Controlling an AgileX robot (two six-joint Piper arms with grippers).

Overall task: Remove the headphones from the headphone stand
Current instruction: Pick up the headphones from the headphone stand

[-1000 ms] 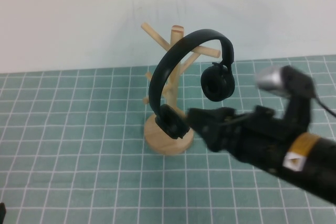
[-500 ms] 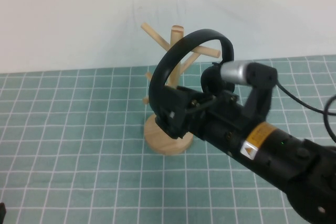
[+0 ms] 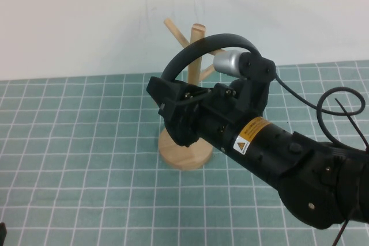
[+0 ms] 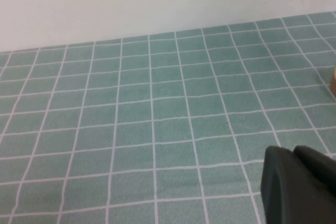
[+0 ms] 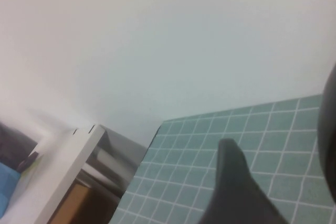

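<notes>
Across the high view, the right arm reaches in from the lower right over the green gridded worktop (image 3: 69,142), and the right gripper (image 3: 173,113) sits against the headphone stand (image 3: 185,152), hiding much of its pole. The headphones (image 3: 199,50) hang on the stand, their black headband arching over the upper pegs (the ear cups are hidden behind the gripper). Whether the jaws touch the headband cannot be told; they stand wide apart with nothing visibly held. From the left wrist view, the left gripper (image 4: 299,184) shows as a dark mass low over bare worktop, off to the stand's left; its jaws cannot be read. From the right wrist view, one dark finger (image 5: 236,182) rises before the green worktop.
</notes>
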